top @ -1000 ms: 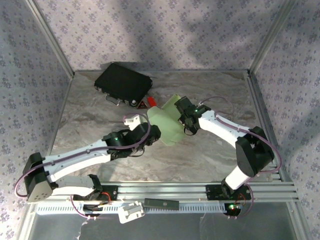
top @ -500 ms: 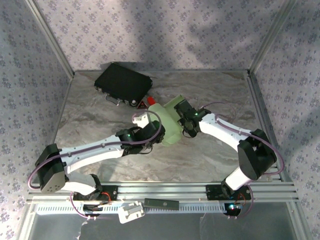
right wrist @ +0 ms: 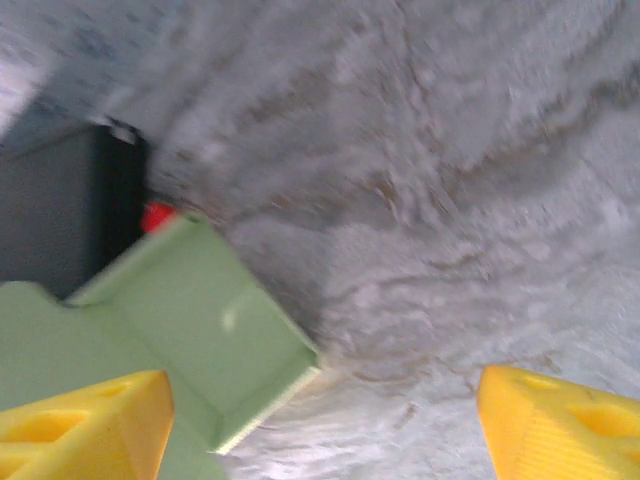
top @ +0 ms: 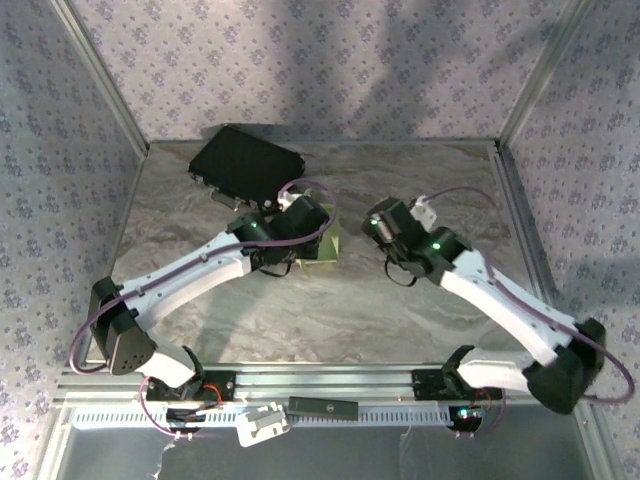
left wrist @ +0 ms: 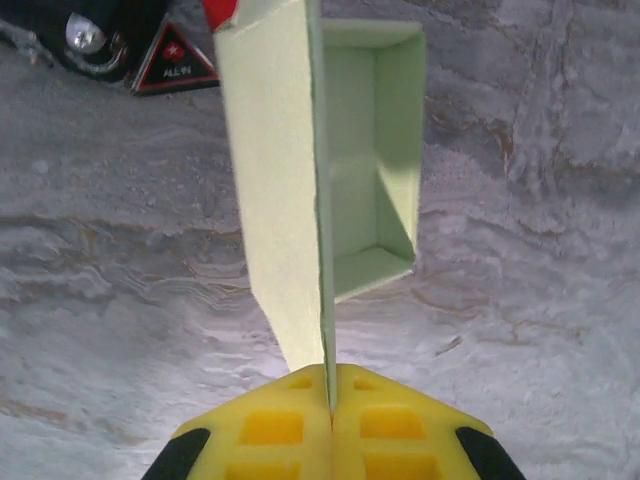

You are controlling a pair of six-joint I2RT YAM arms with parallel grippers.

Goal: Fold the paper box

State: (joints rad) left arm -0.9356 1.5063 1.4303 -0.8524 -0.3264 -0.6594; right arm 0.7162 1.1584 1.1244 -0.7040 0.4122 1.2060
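Nearest, the left tool [left wrist: 330,392] clamps the upright flap edge of the paper box [left wrist: 385,150], whose tray rests on the counter [left wrist: 520,300]. The right tool [right wrist: 325,400] hangs spread apart beside it over bare counter. Farther back, a black case [top: 247,165] sits near the flap's far corner.

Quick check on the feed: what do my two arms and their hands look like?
Both the left arm and right arm have white links, black joint housings, thin purple cables looping alongside, and a small green light near the wrist. The left hand and right hand have bright yellow fingers with recessed pockets.
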